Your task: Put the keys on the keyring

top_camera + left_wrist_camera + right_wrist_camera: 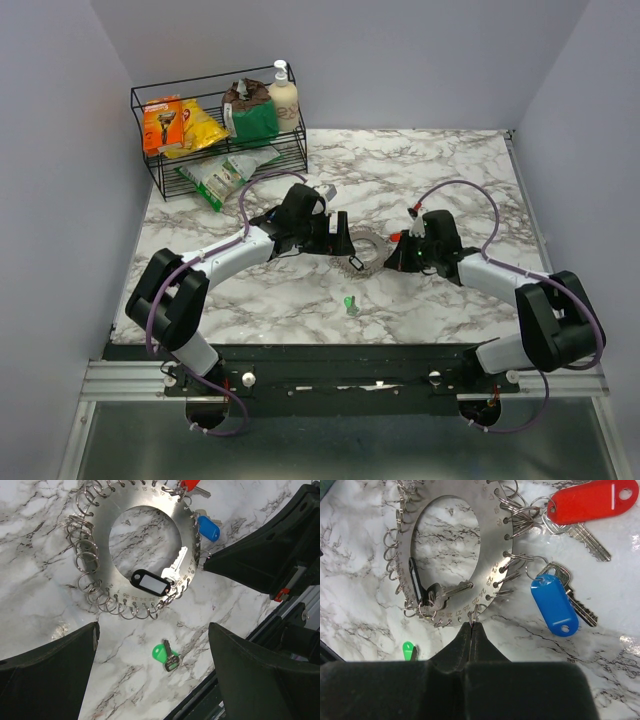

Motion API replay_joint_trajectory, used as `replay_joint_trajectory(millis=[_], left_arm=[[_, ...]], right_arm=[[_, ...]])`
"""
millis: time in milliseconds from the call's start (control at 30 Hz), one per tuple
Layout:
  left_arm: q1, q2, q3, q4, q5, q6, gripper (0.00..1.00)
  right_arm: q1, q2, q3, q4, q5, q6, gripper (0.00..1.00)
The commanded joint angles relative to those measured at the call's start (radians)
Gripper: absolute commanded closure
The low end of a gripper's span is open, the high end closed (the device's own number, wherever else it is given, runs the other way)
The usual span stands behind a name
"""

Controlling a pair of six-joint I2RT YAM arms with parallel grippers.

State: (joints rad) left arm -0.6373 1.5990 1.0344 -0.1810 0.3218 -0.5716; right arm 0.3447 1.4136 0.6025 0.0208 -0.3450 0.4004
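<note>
- While the left gripper (pixel 152 627) holds its jaws wide apart above the keyring (pixel 495 545), the right gripper (pixel 471 627) has its jaws together, tips at the rim.
- red key (pixel 585 502), blue key (pixel 554 605) and black-tagged key (pixel 150 583) are attached to the keyring.
- green key (pixel 165 656) lies loose on the counter (pixel 440 310), near the keyring.

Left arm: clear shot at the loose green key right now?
Probably yes. The left end effector is open above the table, and the green key lies alone on bare marble, apart from the keyring disc, with nothing covering it.
</note>
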Motion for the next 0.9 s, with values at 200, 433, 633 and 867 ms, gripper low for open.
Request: replay_joint_trajectory(millis=[200,433,633,867], left_arm=[[-0.007,-0.057,0.010,0.009,0.016,0.047,0.01],[-0.005,-0.111,0.003,0.024,0.029,0.102,0.01],[-0.005,-0.204,-0.026,0.077,0.054,0.139,0.02],[-0.005,-0.277,-0.007,0.064,0.083,0.191,0.02]], right_arm=[[-0.003,-0.067,0.031,-0.007,-0.061,-0.066,0.99],[-0.003,-0.146,0.033,-0.012,-0.193,-0.133,0.99],[-0.003,-0.180,0.034,-0.013,-0.239,-0.155,0.99],[-0.003,-0.215,0.080,-0.018,-0.255,-0.158,0.99]])
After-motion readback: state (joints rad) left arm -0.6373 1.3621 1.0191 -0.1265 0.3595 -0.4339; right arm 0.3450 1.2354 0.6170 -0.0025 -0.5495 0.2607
